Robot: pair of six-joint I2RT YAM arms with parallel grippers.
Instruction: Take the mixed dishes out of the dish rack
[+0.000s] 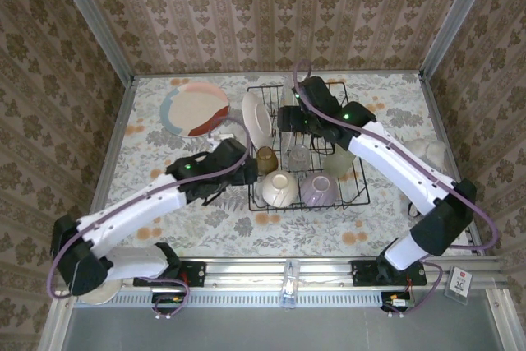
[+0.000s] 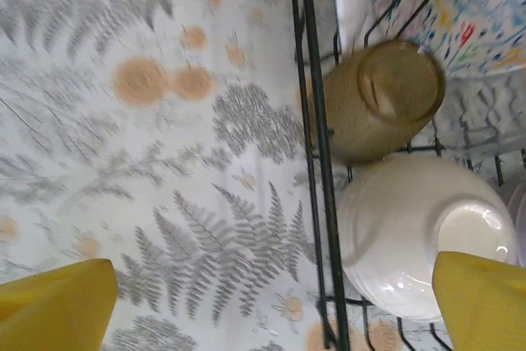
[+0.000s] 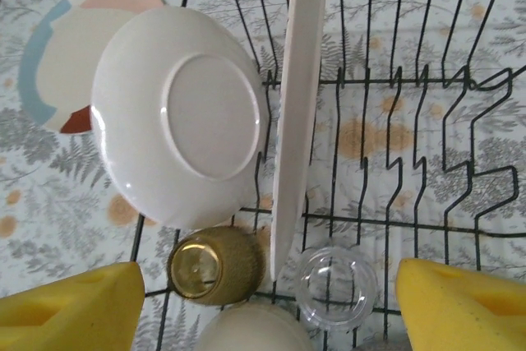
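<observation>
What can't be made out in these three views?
Top view: the right arm's black wrist hides the middle rear of the black wire dish rack.
Left wrist view: yellow finger pad hides part of the round cream bowl; floral tablecloth blurred.
Right wrist view: bottom edge crops that bowl.

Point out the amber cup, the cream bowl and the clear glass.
amber cup [image 2: 352, 127]: left wrist view, side wall.
cream bowl [image 2: 394, 236]: left wrist view, outer wall.
clear glass [image 3: 337, 288]: right wrist view, round end's middle.

Open passage above the rack's [image 3: 386, 81] bare right-hand tines and over the tabletop [image 2: 164, 162] left of it. Upright plates [image 3: 185, 117] block its left side; cup [image 3: 215, 265] and glass [image 3: 337, 288] crowd the near row.
</observation>
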